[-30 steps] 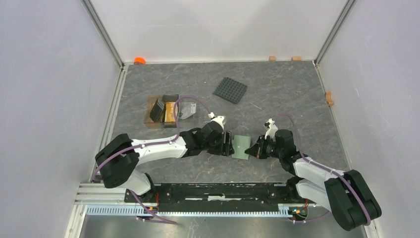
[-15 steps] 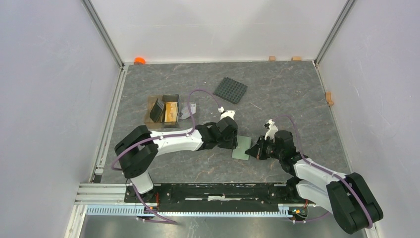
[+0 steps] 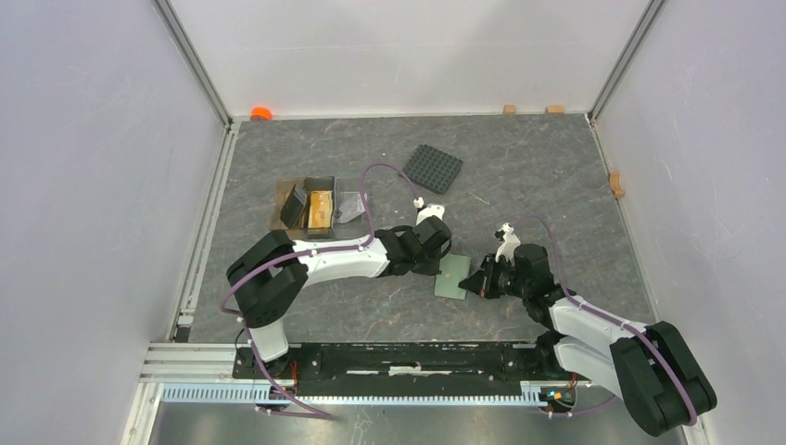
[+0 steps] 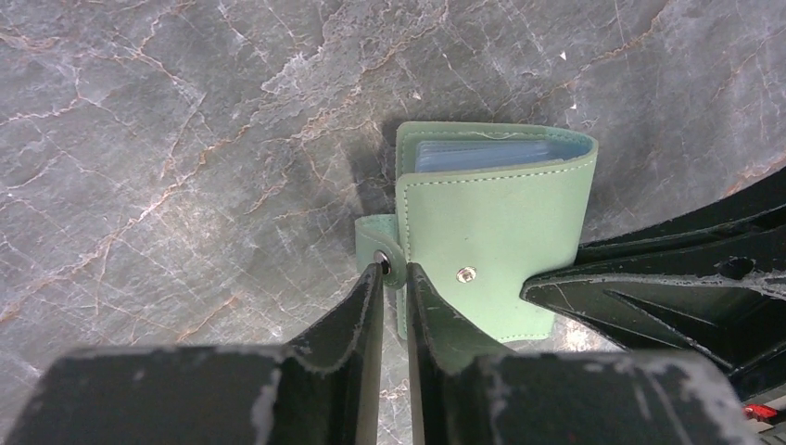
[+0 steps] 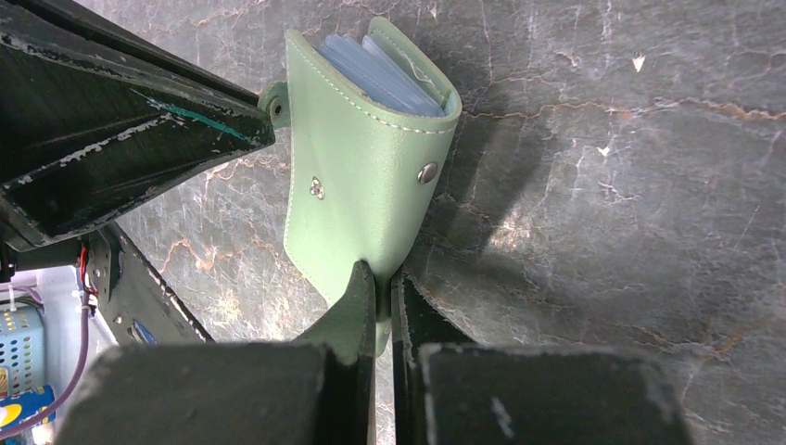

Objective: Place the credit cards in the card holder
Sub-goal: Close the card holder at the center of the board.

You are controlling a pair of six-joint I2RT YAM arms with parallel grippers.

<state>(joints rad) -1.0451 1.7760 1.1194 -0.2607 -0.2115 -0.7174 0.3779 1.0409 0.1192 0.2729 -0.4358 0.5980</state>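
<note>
Card holder point(image 3: 451, 277): sage-green, folded over, blue sleeves showing at one end; lies mid-table point(image 3: 556, 185) between the two grippers
Left gripper point(image 4: 394, 271): narrow, tips pinching the holder's unfastened snap tab
Right gripper point(image 5: 380, 273): clamped on the holder's opposite edge
Credit cards point(image 3: 320, 206): black and tan-gold ones in the brown tray point(image 3: 278, 221), a pale one just beside it; well apart from the holder
Studded plate point(image 3: 431, 168): black, square, toward the far side
</note>
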